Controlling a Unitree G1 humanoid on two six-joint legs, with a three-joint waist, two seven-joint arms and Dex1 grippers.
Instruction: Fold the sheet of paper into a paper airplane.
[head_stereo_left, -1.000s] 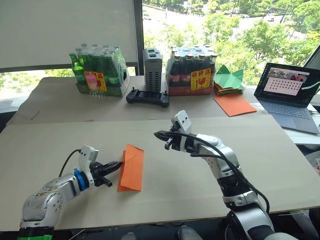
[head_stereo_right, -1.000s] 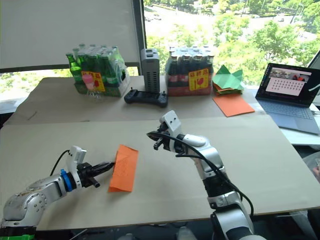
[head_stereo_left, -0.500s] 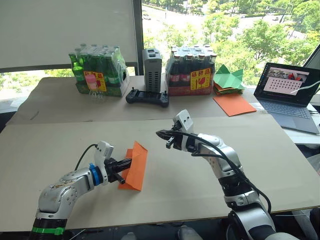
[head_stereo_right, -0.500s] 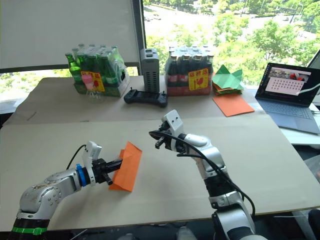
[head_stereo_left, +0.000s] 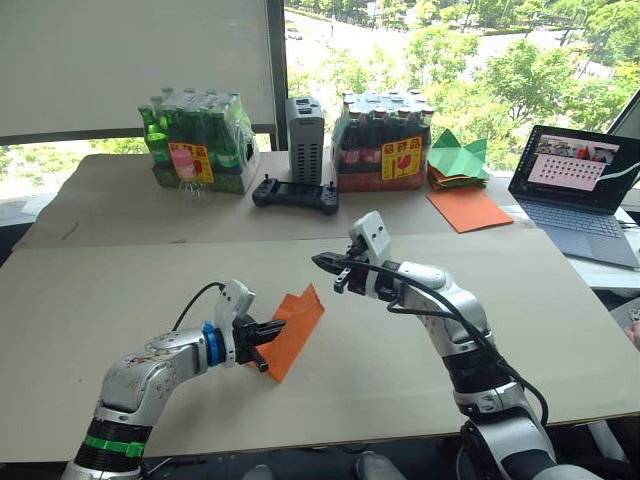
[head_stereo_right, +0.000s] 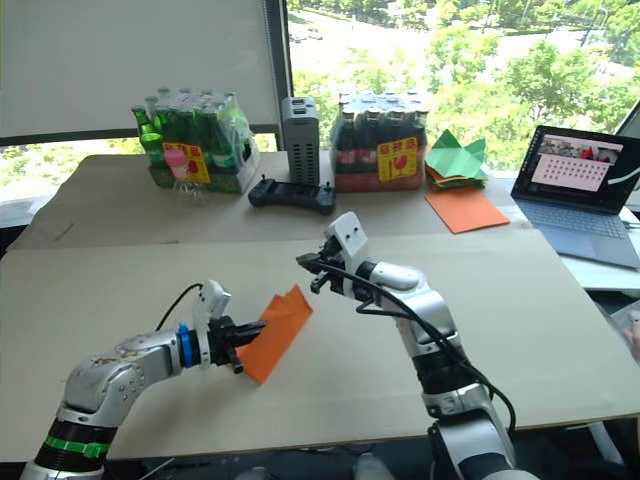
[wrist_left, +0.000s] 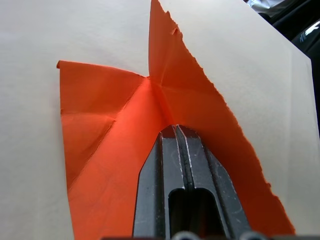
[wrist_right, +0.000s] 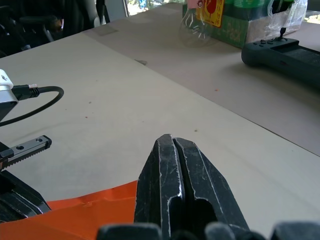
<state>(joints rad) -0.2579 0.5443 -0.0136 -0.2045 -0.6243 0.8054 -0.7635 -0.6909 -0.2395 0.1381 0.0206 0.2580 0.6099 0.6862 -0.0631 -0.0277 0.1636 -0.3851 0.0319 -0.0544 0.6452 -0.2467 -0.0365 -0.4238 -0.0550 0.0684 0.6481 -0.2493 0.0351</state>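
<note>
Two shrink-wrapped packs of bottles stand at the far edge of the table: a pack of green bottles (head_stereo_left: 198, 142) in the upper left of the frame and a pack of dark bottles (head_stereo_left: 384, 142) near the upper centre, each with a yellow-and-red label whose writing I cannot read. Between them rises a grey ribbed box (head_stereo_left: 305, 139), and a black handheld controller (head_stereo_left: 295, 194) lies flat in front of it. Toward the upper right, a pile of folded green paper shapes (head_stereo_left: 458, 160) sits just behind a smooth orange sheet (head_stereo_left: 469, 210), and an open laptop (head_stereo_left: 581, 187) shows a bright screen at the right edge. The table (head_stereo_left: 560, 310) is covered in plain tan board, matte and flat. Lower centre-left, the sheet of paper (head_stereo_left: 294, 331) is thin bright orange, creased into panels, with one ragged edge; it tilts up off the board, its near end down by the surface. The left gripper (head_stereo_left: 274, 327) is clamped on it, its two black fingers pressed together over a fold where several creases meet, as the left wrist view shows. The right gripper (head_stereo_left: 321, 263) hangs in the air just above and beyond the paper's raised corner, apart from it, its fingers pressed together on nothing. A black cable (head_stereo_left: 195, 298) loops from the left wrist.
</note>
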